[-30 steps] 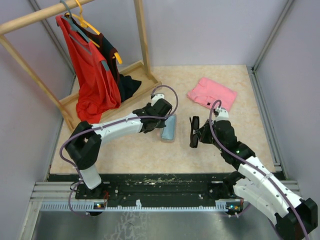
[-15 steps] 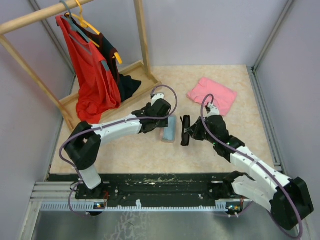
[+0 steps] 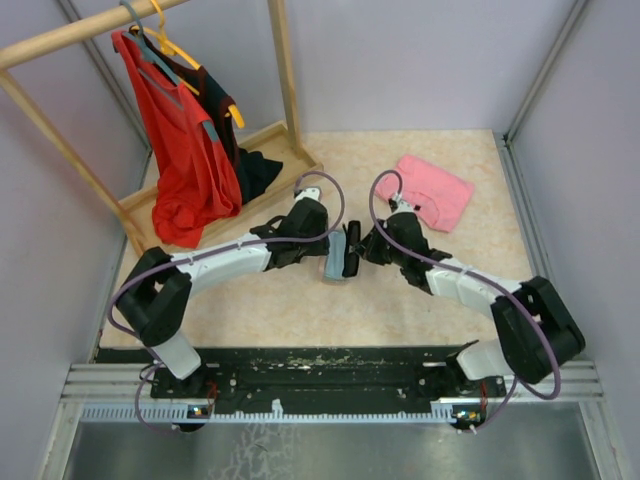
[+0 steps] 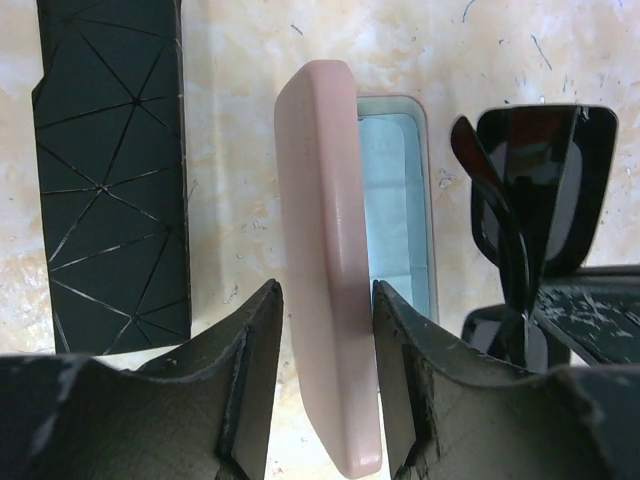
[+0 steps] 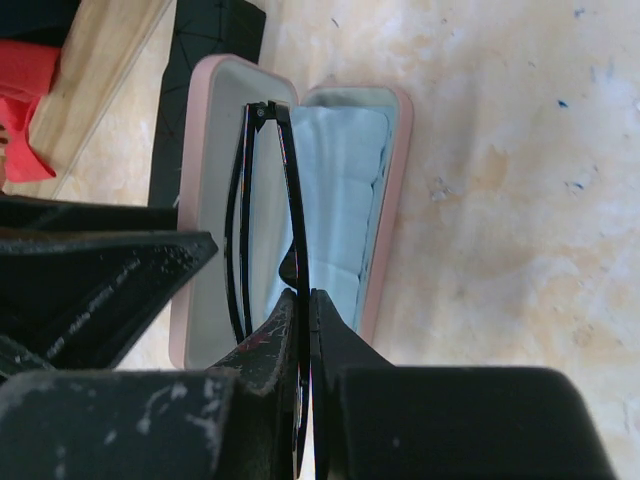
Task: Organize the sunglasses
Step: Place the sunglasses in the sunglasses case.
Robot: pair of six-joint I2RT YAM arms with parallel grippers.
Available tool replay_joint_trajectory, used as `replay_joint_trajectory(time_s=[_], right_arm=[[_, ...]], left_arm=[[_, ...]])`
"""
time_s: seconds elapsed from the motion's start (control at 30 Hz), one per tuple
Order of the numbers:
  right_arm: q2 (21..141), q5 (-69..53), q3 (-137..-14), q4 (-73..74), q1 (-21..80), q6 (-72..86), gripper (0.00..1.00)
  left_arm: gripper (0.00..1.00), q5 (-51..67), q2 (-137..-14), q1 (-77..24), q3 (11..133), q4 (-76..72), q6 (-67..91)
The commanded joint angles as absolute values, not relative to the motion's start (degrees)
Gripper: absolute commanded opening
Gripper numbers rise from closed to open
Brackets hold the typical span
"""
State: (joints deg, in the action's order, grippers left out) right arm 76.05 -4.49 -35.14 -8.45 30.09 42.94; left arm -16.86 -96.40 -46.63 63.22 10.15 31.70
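Observation:
The pink case lies open, its pale blue lining showing. My left gripper straddles the upright lid, open, with a gap on its left side. In the top view it sits at the case's left side. The black sunglasses are folded and seen edge-on above the case's inside. My right gripper is shut on them. From the left wrist their dark lenses hang just right of the case. In the top view the sunglasses meet the case.
A black case with a triangle pattern lies left of the pink one. A wooden clothes rack with a red garment stands at the back left. A folded pink cloth lies at the back right.
My right arm has swung left, carrying the black sunglasses from mid-table to the open pink case. My left gripper has widened around the lid.

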Motion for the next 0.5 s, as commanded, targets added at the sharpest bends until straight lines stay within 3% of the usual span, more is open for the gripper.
replay_joint_trajectory(time_s=[0.0, 0.47], right_arm=[[80.7, -6.74, -39.85, -17.34, 29.71, 44.69, 0.0], [90.35, -9.07, -42.01, -21.61, 29.71, 47.66, 0.0]], left_arm=[[0.47, -13.37, -95.51, -45.84, 62.12, 6.87, 30.16], [0.46, -11.19, -96.33, -45.39, 61.94, 5.72, 30.08]])
